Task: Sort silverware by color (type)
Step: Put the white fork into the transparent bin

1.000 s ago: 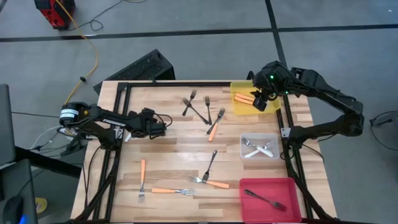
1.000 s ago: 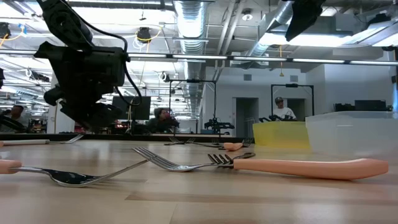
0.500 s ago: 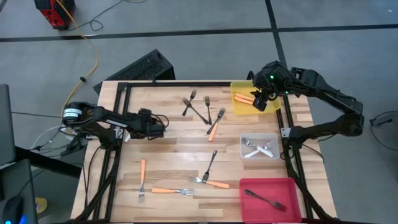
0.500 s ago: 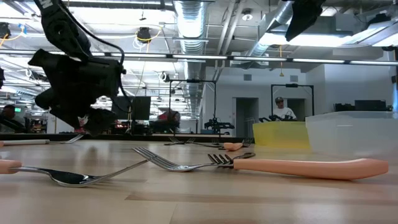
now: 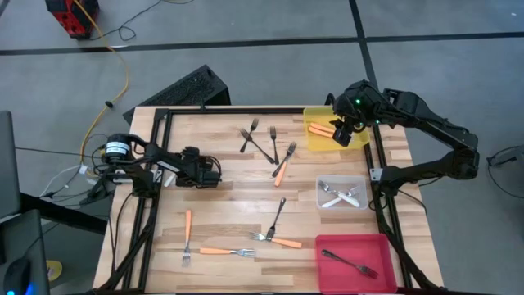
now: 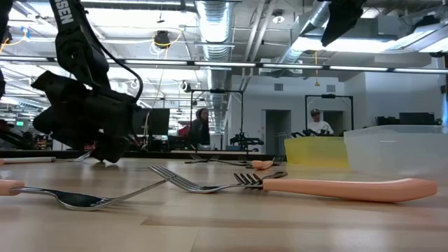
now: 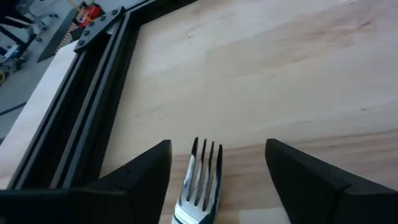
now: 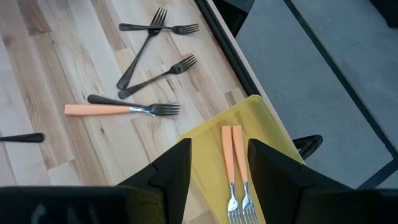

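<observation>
My left gripper (image 7: 214, 165) stands wide, empty, low over the table's left side, a fork (image 7: 200, 186) lying between the fingers at the frame's bottom centre, shiny tines pointing up-frame. To take it well I should settle lower, centre on the slim neck and close squarely. My right gripper (image 8: 219, 163) hangs parted and empty above the yellow bin (image 5: 315, 141), upper right, where two orange-handled forks (image 8: 234, 175) lie. Many other forks (image 5: 270, 147) lie scattered on pale grained wood.

Robotics lab / open industrial workspace.
Grey concrete floor (image 5: 270, 57) w/ yellow cable (image 5: 123, 78); exposed silver ceiling ducts (image 6: 217, 24) and strip lights; black metal test frames (image 6: 210, 115) and monitors in the background; people (image 6: 320, 124) at far benches; pale wood worktable (image 5: 221, 205) w/ black rail frame.
</observation>
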Controlling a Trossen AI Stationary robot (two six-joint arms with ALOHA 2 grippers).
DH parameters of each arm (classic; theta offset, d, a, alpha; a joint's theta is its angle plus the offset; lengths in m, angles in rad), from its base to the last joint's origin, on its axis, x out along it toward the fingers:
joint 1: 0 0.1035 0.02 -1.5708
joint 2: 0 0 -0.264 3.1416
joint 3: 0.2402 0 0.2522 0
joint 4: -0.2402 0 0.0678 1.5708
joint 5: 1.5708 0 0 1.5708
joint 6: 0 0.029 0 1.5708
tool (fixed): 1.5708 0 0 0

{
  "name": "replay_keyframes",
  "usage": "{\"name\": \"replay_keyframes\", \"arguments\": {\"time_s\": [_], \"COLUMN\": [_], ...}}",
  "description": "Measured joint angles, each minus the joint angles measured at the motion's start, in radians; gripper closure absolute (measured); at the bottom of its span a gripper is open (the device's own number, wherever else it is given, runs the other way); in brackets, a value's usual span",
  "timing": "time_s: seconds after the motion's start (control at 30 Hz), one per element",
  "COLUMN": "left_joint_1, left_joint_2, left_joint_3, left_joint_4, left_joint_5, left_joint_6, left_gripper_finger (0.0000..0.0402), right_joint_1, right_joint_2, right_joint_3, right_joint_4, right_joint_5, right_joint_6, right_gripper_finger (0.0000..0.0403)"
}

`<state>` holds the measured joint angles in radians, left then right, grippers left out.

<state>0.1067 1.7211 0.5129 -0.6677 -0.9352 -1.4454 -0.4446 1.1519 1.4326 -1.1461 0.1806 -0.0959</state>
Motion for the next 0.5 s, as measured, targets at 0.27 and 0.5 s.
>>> {"name": "replay_keyframes", "arguments": {"time_s": [0.27, 0.5], "left_joint_1": [-0.033, -0.053], "left_joint_2": [0.030, 0.025], "left_joint_3": [0.000, 0.046], "left_joint_4": [0.001, -0.011], "left_joint_5": [0.010, 0.049], "left_joint_6": [-0.086, -0.023], "left_gripper_finger": [0.0302, 0.0392], "right_joint_1": [0.000, 0.000], "right_joint_2": [0.000, 0.000], "right_joint_3": [0.000, 0.000], "right_joint_4": [-0.018, -0.031], "right_joint_5": [0.000, 0.000], "right_joint_6": [0.003, 0.002], "right_gripper_finger": [0.0219, 0.0219]}}
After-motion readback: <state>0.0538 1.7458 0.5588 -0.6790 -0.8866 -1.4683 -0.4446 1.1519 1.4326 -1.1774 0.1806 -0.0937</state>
